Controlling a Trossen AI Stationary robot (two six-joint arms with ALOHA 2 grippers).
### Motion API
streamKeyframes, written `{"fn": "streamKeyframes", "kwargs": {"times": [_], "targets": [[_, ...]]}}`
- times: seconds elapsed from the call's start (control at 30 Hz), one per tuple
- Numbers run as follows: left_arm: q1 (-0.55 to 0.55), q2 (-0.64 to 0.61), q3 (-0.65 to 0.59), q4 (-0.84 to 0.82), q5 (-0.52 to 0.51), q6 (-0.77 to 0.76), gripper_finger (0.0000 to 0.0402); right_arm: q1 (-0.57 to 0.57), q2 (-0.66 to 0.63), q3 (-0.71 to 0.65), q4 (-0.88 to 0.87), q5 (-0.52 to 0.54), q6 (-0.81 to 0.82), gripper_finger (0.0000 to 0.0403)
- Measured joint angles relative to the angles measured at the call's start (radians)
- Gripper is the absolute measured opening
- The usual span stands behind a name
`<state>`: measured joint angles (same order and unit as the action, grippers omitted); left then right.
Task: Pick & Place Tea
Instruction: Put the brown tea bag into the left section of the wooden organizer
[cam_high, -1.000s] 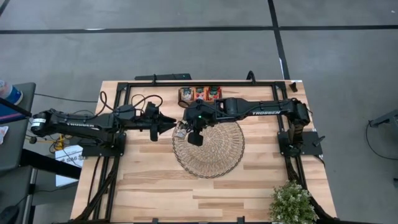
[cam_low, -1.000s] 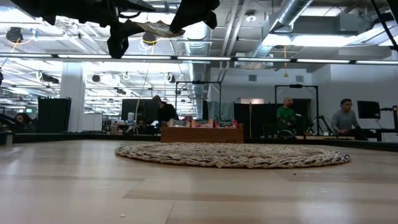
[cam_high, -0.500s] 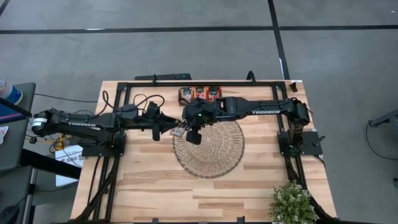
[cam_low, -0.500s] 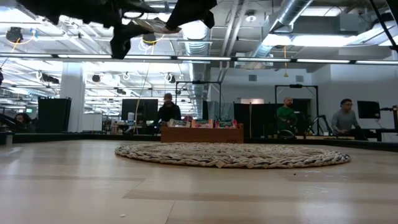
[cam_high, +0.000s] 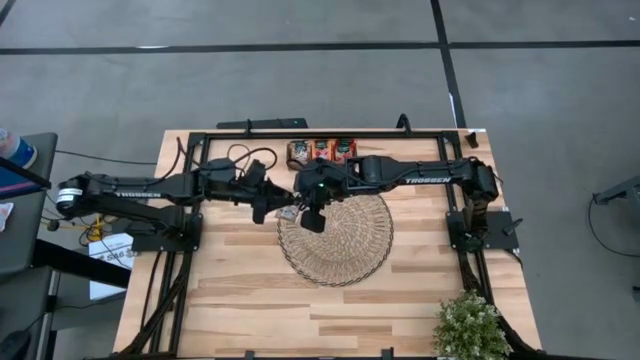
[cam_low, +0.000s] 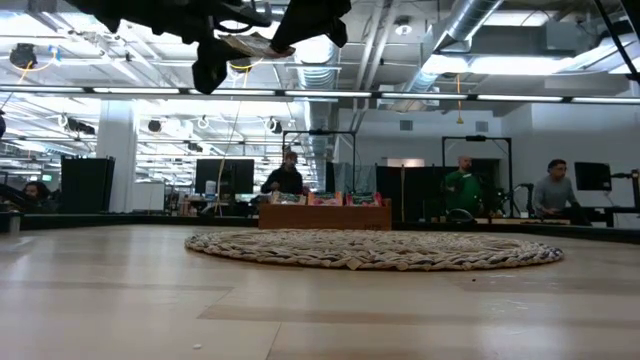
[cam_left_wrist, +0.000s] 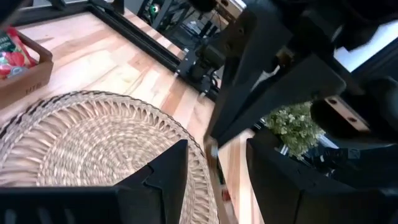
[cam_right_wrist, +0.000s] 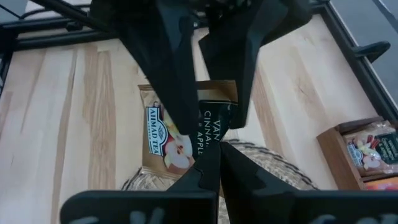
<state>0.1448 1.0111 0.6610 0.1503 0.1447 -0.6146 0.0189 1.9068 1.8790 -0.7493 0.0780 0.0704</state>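
One tan tea sachet (cam_right_wrist: 163, 142) with a black patch is held high above the near-left rim of the round woven mat (cam_high: 338, 242). My right gripper (cam_high: 299, 208) reaches in from the table's right and is shut on it. My left gripper (cam_high: 277, 207) comes from the table's left and is open. Its fingers (cam_left_wrist: 166, 177) stand on either side of the sachet's free end (cam_left_wrist: 213, 163), which shows edge-on, with a gap on each side. More sachets sit in the wooden tray (cam_high: 322, 151) at the far edge. My right gripper pinches the sachet between its two fingers at the edge nearest the gripper (cam_right_wrist: 210, 149). It comes slanting down from the table's right. The sachet is lifted clear of the mat, lies about flat (cam_low: 250, 45) and sticks out toward my left gripper.
A black frame rail (cam_high: 320, 133) runs along the far edge, and side rails stand by both arm bases. A small green plant (cam_high: 468, 325) stands at the near right corner. Bare wood lies near the mat (cam_high: 260, 300). People stand in the room behind (cam_low: 460, 185).
My left gripper has moved toward the table's right, closing in on the held sachet until its fingers straddle the free end. My right gripper and the sachet have stayed nearly still above the mat's rim.
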Motion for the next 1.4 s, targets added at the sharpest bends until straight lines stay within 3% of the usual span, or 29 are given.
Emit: {"fn": "streamKeyframes", "kwargs": {"times": [0.47,0.97,1.4], "targets": [[0.013,0.021,0.046,-0.094,0.017,0.026,0.014,0.0,0.0,0.0,-0.036,0.003,-0.011,0.0],[0.013,0.023,0.047,-0.081,0.015,0.023,0.0007,0.0,0.0,0.0,-0.036,0.004,-0.018,0.0],[0.013,0.023,0.047,-0.088,-0.021,0.046,0.0,0.0,-0.001,0.0,-0.036,-0.021,-0.074,0.0013]]}}
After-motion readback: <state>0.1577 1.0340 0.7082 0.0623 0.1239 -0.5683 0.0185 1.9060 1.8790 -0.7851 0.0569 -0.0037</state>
